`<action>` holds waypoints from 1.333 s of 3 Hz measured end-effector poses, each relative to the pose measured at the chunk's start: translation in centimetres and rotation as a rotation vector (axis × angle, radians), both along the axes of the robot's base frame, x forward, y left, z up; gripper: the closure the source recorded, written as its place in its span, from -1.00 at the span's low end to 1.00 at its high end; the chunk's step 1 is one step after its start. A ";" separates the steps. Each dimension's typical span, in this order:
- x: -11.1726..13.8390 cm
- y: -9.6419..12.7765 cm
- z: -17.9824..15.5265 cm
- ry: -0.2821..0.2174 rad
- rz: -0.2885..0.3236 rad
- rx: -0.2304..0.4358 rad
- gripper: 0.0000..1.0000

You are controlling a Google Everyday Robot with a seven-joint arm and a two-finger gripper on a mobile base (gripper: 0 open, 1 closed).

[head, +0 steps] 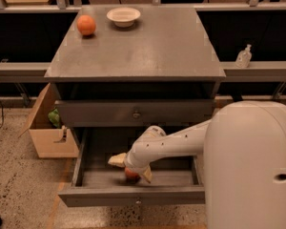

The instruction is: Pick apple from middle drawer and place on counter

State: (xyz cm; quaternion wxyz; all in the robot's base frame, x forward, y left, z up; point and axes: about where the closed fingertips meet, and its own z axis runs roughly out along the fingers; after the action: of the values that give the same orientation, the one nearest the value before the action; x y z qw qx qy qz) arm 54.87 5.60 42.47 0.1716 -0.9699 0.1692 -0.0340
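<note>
- Gripper (129,169) is low inside the open mid drawer (133,195), claw spread wide, nothing grasped yet.
- Apple (131,174) lies on the drawer floor nr the front, between the 2 cream fingers (117,160), partly hidden under the wrist.
- Advice: centre apple btwn pads and close gently, since glossy round skin may slip.
- Lift clear of upper drawer front (136,112) before heading for counter (148,46).

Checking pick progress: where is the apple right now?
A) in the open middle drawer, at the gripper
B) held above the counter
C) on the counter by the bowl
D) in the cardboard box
A: the apple sits inside the open middle drawer with the gripper right at it; the fruit on the counter is an orange, near the bowl.
</note>
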 end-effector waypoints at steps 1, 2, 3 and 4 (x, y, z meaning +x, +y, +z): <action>0.5 -0.5 -2.1 0.017 -0.011 -0.006 -1.00; 1.2 -0.6 -3.4 0.023 -0.003 -0.008 -1.00; 2.1 -0.6 -3.4 0.017 0.004 -0.002 -0.63; 2.2 -0.5 -3.1 0.029 0.016 0.001 -0.16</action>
State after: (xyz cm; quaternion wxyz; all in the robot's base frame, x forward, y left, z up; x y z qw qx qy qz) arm 57.07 5.07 39.35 0.1699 -0.9716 0.1637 -0.0185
